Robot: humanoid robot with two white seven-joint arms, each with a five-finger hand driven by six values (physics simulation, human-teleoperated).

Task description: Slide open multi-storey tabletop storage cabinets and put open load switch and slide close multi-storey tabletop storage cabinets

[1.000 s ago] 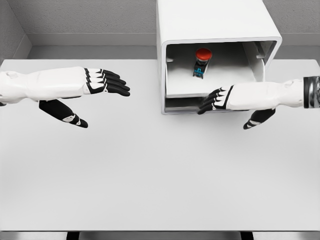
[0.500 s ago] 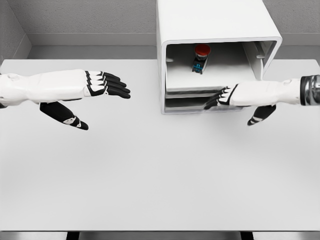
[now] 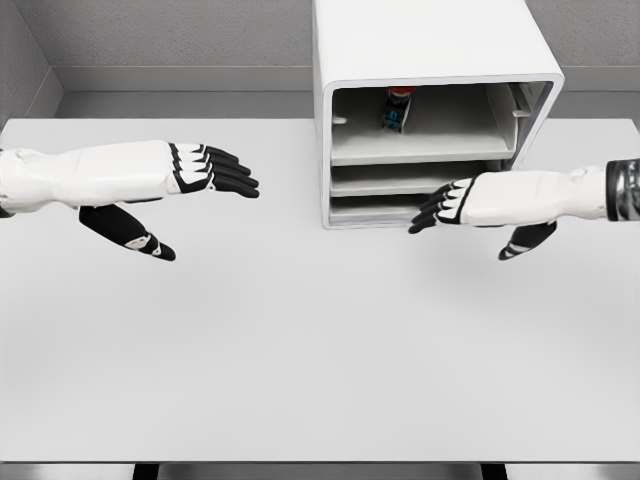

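Reaching flat toward the cabinet front, right hand point(image 3: 455, 203) has fingers extended, holding nothing, just at the lower drawers point(image 3: 400, 182) of the storage cabinet point(image 3: 430, 60). Load switch point(image 3: 397, 108) sits above the hand, deep on the top tray. Left hand point(image 3: 200, 170) hovers open over the counter point(image 3: 300, 340), well apart.

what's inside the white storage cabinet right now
On the top tray of the cabinet, far back, sits the load switch; its red cap is mostly hidden under the cabinet's roof. Two lower trays show only front edges; their contents are hidden.
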